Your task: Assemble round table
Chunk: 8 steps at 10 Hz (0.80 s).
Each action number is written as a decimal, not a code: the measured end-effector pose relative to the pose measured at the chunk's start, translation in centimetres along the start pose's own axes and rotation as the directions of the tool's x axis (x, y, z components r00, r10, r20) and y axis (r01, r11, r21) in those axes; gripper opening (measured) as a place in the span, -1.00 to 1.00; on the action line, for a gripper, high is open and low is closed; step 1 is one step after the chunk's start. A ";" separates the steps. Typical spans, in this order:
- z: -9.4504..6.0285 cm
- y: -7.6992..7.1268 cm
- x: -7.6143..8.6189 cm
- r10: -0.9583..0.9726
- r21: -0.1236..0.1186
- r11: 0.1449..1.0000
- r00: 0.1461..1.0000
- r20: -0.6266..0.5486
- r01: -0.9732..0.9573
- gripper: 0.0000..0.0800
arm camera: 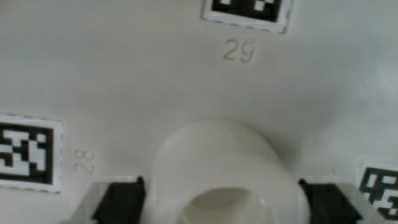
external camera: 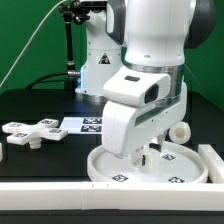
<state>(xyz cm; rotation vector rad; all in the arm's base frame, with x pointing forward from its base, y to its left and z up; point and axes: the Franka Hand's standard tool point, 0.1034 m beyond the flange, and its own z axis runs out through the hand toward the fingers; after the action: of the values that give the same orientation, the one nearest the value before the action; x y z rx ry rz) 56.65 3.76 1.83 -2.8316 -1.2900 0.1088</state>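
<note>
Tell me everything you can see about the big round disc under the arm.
The round disc is white and plastic-looking, with a raised rim around a flat floor. It lies flat on the black table. Small black-and-white square tags sit on its floor; the wrist view shows printed numbers 28 and 29 beside tags. The gripper hangs over it, shut on the post; whether the post touches the floor cannot be told.
</note>
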 end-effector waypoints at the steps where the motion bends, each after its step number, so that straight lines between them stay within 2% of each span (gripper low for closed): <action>1: 0.0 0.0 0.0 0.000 0.000 1.000 1.000 0.000 0.000 0.23; 2: 0.0 0.0 0.0 0.000 0.000 1.000 1.000 0.000 0.000 0.50; 3: -0.1 0.0 0.0 0.000 0.000 1.000 1.000 0.000 0.000 0.50; 4: -0.6 -0.2 -0.1 0.002 -0.001 1.000 1.000 0.001 -0.002 0.60; 5: -1.3 -0.5 -0.3 0.013 -0.005 1.000 1.000 -0.001 -0.013 0.62; 8: -4.1 -2.1 -0.6 0.197 -0.021 0.980 0.980 -0.014 -0.198 0.62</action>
<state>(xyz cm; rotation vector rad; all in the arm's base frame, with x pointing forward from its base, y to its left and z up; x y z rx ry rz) 54.94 4.70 6.06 -2.9675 -1.0105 0.0827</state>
